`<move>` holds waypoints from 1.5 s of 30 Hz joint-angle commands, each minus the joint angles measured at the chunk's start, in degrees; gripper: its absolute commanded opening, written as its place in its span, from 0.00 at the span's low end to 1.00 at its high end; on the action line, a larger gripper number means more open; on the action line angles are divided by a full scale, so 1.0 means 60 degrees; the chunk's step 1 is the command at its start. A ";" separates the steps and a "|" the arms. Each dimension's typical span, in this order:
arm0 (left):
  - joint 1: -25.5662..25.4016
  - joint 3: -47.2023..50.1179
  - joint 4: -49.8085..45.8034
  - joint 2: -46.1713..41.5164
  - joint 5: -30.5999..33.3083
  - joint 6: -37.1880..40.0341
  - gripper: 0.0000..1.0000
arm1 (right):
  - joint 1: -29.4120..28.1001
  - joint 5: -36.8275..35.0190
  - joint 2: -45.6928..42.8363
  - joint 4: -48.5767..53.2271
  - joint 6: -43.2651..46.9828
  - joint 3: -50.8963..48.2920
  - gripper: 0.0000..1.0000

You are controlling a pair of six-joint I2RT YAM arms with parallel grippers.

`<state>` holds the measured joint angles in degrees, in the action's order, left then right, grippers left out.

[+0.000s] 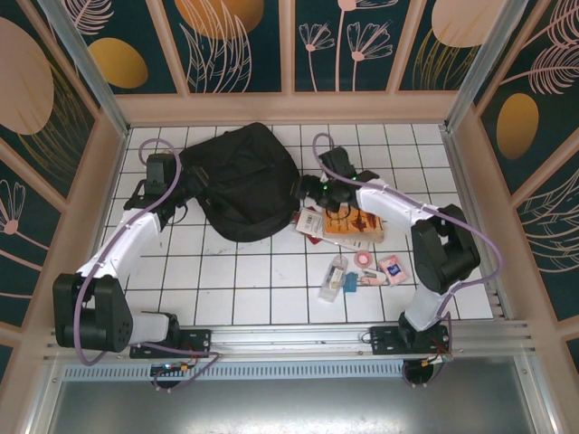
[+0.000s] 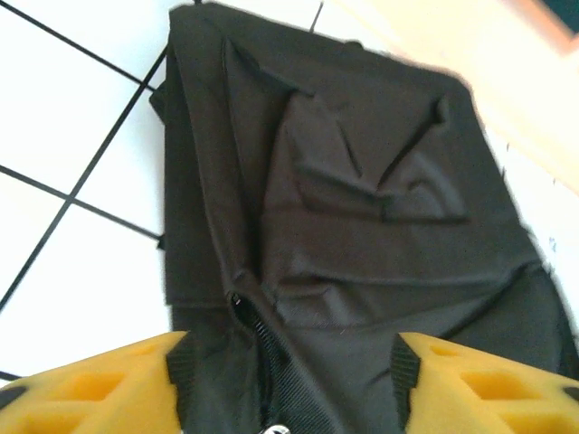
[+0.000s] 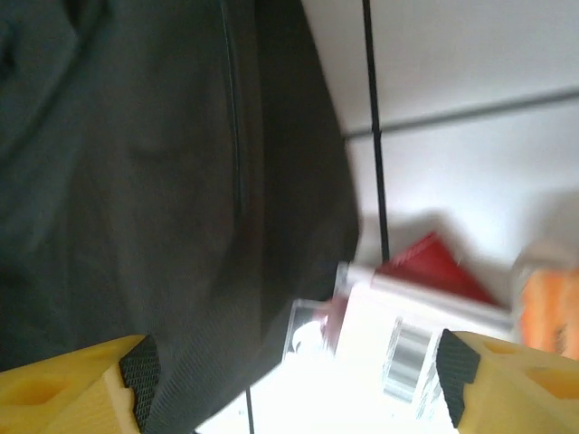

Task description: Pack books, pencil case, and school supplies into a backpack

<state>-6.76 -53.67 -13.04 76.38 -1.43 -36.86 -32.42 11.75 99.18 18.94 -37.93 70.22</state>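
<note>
Overhead, I see the black backpack (image 1: 240,181) slumped on the white tiled surface (image 1: 235,280), between my two tools. The left tool (image 1: 192,192) meets one side of it, and the right tool (image 1: 303,190) sits at the opposite edge. Just beside the right tool, away from the backpack, lie an orange book (image 1: 353,224) and a white and red book (image 1: 310,226). Nearer that arm's base lie a pink tape roll (image 1: 363,259), a small pink and white card (image 1: 391,267) and a clear packet (image 1: 333,280).

The left wrist camera adds the cloth's detail: matte black, creased, with a zip (image 2: 258,339) running in between the yellow fingers (image 2: 99,389). The left tool (image 2: 289,384) stands partly apart around that cloth; I cannot tell whether it pinches.

The right wrist camera is blurred. The right tool (image 3: 289,384) gapes wide, holding nothing, with one finger above the backpack's edge and the other above the white and red book.
</note>
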 commanded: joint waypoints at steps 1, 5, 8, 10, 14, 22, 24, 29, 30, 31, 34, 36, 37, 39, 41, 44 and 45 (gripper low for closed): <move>-0.0683 -0.0894 -0.1352 0.0228 0.0279 0.1579 0.56 | -0.0489 -0.0799 -0.0098 0.0064 -0.0050 0.0171 0.80; -0.1466 -0.1608 -0.2341 0.0277 0.1204 0.2881 0.50 | -0.0640 -0.1105 -0.0066 0.0221 0.0274 -0.0036 0.77; -0.1766 -0.1848 -0.2845 0.0083 0.1483 0.3572 0.44 | -0.0604 -0.1236 -0.0223 0.0278 0.0563 -0.0257 0.77; -0.1935 -0.1925 -0.3183 0.0068 0.1754 0.3887 0.46 | -0.0485 -0.1037 -0.0344 0.0235 0.0763 -0.0392 0.78; -0.2462 -0.2017 -0.3760 0.0583 0.1879 0.4443 0.51 | -0.0323 -0.0728 -0.0586 0.0182 0.1252 -0.0551 0.81; -0.2710 -0.1889 -0.3745 0.0816 0.2272 0.5305 0.39 | -0.0046 -0.0237 -0.0732 0.0115 0.1766 -0.0809 0.84; -0.2710 -0.1867 -0.3793 0.1023 0.2275 0.5338 0.39 | -0.0003 -0.0237 -0.0879 0.0040 0.1781 -0.0920 0.84; -0.2710 -0.1835 -0.3747 0.1466 0.2271 0.5338 0.43 | 0.0024 -0.0171 -0.1200 -0.0051 0.1825 -0.1067 0.84; -0.2710 -0.1836 -0.3757 0.1524 0.2267 0.5337 0.44 | 0.0028 -0.0178 -0.1230 -0.0064 0.1823 -0.1093 0.84; -0.2710 -0.1822 -0.3755 0.1549 0.2197 0.5333 0.43 | 0.0035 -0.0185 -0.1250 -0.0060 0.1825 -0.1119 0.85; -0.2710 -0.1709 -0.3731 0.1598 0.2050 0.5289 0.45 | 0.0052 -0.0171 -0.1307 -0.0109 0.1796 -0.1210 0.85; -0.2710 -0.1603 -0.3664 0.1640 0.2057 0.5306 0.45 | 0.0058 -0.0171 -0.1333 -0.0139 0.1781 -0.1265 0.85; -0.2710 -0.1534 -0.3618 0.1662 0.2042 0.5309 0.45 | 0.0057 -0.0158 -0.1348 -0.0159 0.1767 -0.1300 0.85; -0.2710 -0.1441 -0.3549 0.1785 0.1977 0.5305 0.44 | 0.0058 -0.0128 -0.1368 -0.0192 0.1730 -0.1371 0.85; -0.2710 -0.1419 -0.3581 0.1906 0.1884 0.5273 0.43 | 0.0059 -0.0084 -0.1382 -0.0241 0.1708 -0.1443 0.85; -0.2710 -0.1339 -0.3552 0.1985 0.2093 0.5219 0.44 | 0.0057 -0.0043 -0.1406 -0.0270 0.1697 -0.1480 0.85; -0.2710 -0.1329 -0.3551 0.1985 0.2181 0.5209 0.44 | 0.0065 0.0010 -0.1426 -0.0307 0.1693 -0.1517 0.85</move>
<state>-23.16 -62.72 -34.24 87.39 10.96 -6.00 -32.56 10.59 93.03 18.35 -28.36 61.93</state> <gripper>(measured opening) 0.441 0.852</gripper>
